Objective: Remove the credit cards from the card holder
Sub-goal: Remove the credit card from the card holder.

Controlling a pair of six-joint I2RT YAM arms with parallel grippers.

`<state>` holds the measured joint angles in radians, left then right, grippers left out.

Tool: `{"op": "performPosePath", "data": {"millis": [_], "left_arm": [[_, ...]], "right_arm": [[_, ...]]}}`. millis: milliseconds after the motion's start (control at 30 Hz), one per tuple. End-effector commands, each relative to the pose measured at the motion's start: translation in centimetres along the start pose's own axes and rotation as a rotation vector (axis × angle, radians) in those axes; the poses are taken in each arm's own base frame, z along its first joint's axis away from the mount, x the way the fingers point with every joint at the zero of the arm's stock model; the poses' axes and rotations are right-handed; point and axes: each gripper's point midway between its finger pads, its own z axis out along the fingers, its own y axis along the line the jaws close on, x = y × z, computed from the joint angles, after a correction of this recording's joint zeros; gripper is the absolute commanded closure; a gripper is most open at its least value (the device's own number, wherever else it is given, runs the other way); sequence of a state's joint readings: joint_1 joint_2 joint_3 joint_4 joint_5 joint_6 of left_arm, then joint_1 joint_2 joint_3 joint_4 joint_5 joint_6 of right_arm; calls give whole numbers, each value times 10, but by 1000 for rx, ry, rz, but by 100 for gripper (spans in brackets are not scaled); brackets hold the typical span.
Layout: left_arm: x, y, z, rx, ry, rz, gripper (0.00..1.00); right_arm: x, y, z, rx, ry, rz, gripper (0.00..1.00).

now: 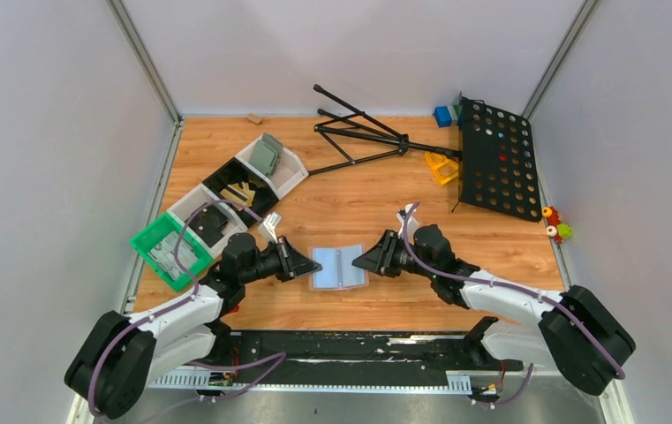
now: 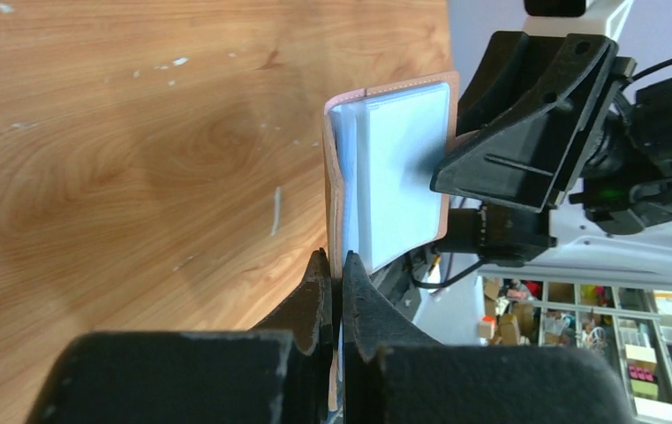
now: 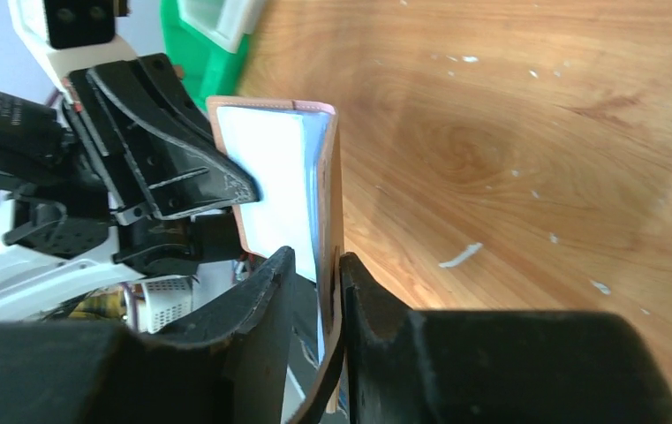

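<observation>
Card holder (image 1: 339, 268) spread open, glossy pale-blue sleeves, stitched salmon rim, my left gripper (image 1: 313, 265) pinching one edge and right gripper (image 1: 360, 260) parted around the opposite edge, woodgrain table (image 1: 358, 194) beneath.

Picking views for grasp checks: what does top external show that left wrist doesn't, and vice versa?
Only top external: the card holder spread open between both arms, a green bin at left, a black stand at the back. Only left wrist: the left tool pinched shut on the card holder's tan edge, pale sleeves stacked inside. Both: the right tool at the opposite edge; no black card out.
</observation>
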<state>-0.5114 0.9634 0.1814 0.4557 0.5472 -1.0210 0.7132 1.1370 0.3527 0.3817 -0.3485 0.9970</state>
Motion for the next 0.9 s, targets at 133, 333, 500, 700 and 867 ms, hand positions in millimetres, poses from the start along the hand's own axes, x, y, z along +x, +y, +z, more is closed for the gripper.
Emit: {"op": "performPosePath", "data": {"millis": [133, 333, 500, 700, 867], "left_arm": [[5, 27, 7, -74, 4, 86, 100], [9, 38, 8, -112, 21, 94, 100], [15, 48, 10, -142, 52, 100, 100], [21, 58, 11, -174, 79, 101, 100], [25, 61, 12, -179, 94, 103, 100]], "right_arm": [[13, -27, 12, 67, 55, -26, 73], [21, -37, 15, 88, 87, -25, 71], [27, -38, 19, 85, 110, -28, 77], [30, -34, 23, 74, 127, -32, 82], [32, -26, 25, 47, 143, -51, 87]]}}
